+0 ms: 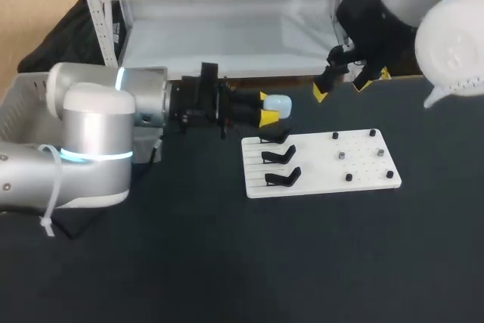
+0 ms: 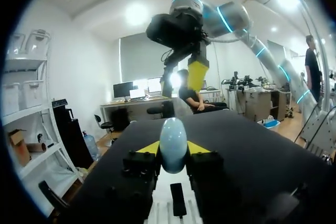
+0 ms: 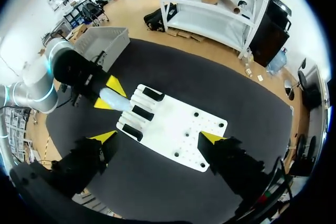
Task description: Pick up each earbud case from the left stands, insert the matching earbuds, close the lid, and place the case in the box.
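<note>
Your left hand (image 1: 271, 109) is clenched on the pale blue earbud case (image 1: 278, 104), one yellow-tipped finger on each side of it. It holds the case in the air, off the bench (image 1: 227, 262), just beyond the far left corner of the white board (image 1: 318, 172). From the left wrist you see the case (image 2: 173, 145) standing out past the fingertips.

Three black stands (image 1: 278, 156) sit in a row down the board's left side. Small dark pegs (image 1: 341, 155) dot its right half.

Your right hand (image 1: 344, 85) hangs released, fingers spread wide, raised over the bench's far side beyond the board and apart from the left hand. Its own wrist view looks down on the board (image 3: 178, 129) and on the held case (image 3: 116, 100). You also have a grey box (image 3: 105, 40) at the bench's edge behind your left arm.
</note>
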`<action>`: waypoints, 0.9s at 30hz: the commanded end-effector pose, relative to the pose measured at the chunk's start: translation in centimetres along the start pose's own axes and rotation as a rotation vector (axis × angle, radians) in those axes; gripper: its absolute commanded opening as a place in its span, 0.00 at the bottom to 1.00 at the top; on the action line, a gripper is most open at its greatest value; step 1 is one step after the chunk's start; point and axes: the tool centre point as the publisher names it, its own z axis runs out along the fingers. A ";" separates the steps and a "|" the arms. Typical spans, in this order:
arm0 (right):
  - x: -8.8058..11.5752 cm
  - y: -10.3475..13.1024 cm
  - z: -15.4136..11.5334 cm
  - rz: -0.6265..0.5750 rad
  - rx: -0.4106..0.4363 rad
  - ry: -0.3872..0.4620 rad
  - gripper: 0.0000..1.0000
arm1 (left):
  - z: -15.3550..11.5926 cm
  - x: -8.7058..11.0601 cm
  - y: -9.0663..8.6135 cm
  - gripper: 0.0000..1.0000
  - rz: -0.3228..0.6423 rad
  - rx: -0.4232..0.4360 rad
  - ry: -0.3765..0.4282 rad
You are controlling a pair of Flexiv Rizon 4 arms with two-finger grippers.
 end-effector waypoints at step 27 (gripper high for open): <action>0.5 0.2 0.1 0.002 0.011 -0.051 1.00 | -21.0 3.6 4.3 0.00 -0.199 -0.538 0.147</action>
